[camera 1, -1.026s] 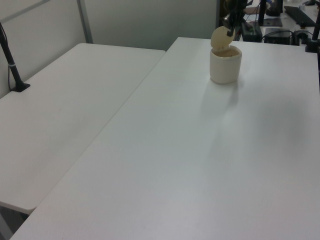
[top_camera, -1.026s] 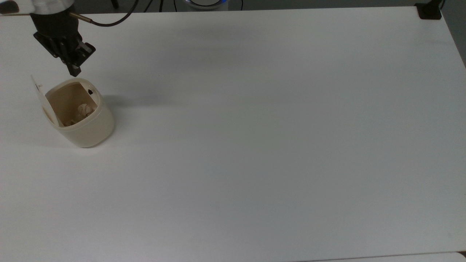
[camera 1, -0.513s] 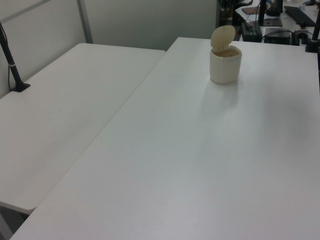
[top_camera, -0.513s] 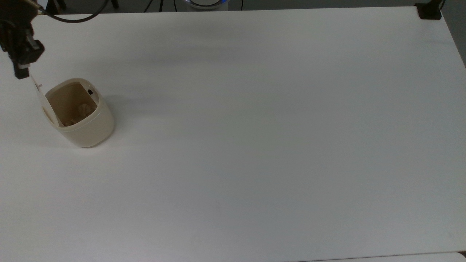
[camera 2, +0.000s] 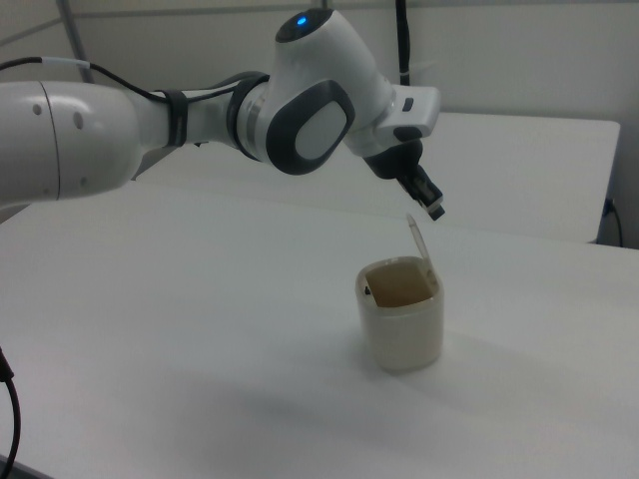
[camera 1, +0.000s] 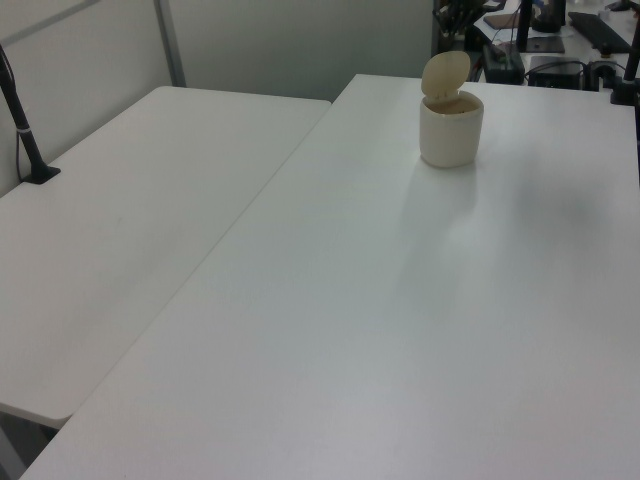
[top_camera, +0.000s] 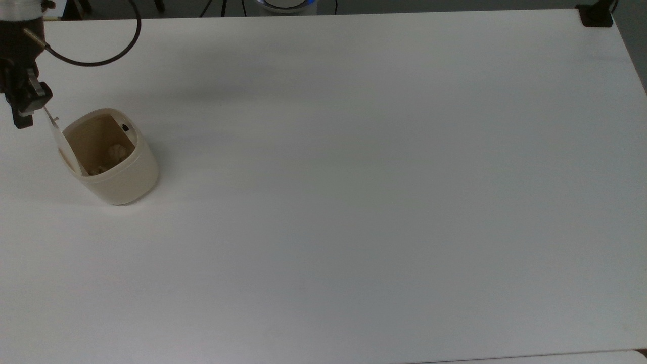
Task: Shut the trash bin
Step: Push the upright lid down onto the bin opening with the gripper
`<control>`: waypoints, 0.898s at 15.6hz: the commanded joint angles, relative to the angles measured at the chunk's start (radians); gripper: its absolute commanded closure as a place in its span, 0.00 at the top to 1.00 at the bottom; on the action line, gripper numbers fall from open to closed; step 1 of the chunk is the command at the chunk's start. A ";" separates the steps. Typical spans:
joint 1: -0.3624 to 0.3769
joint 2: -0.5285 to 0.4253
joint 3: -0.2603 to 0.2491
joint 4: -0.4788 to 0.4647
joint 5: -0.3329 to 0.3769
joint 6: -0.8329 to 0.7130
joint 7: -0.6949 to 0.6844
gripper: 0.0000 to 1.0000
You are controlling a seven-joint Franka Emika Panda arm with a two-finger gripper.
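The gripper (top_camera: 21,120) hangs just left of the upright lid (top_camera: 56,136) in the top view, above its top edge in the right view (camera 2: 435,211); the fingers are together. The trash bin (top_camera: 119,172) stands open at the top view's left on the white table (top_camera: 354,177), crumpled paper (top_camera: 117,151) inside, a black button (top_camera: 125,128) at its rim. A black cable (top_camera: 91,62) loops past the table's far edge
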 commanded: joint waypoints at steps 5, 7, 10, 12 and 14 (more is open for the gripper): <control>0.020 -0.008 0.004 -0.046 0.025 -0.169 -0.093 0.00; 0.021 -0.008 0.007 -0.064 0.026 -0.179 -0.097 0.00; 0.023 0.004 0.031 -0.093 0.026 -0.179 -0.102 0.00; 0.028 0.015 0.033 -0.099 0.023 -0.177 -0.103 0.00; 0.037 0.035 0.033 -0.109 0.017 -0.177 -0.103 0.00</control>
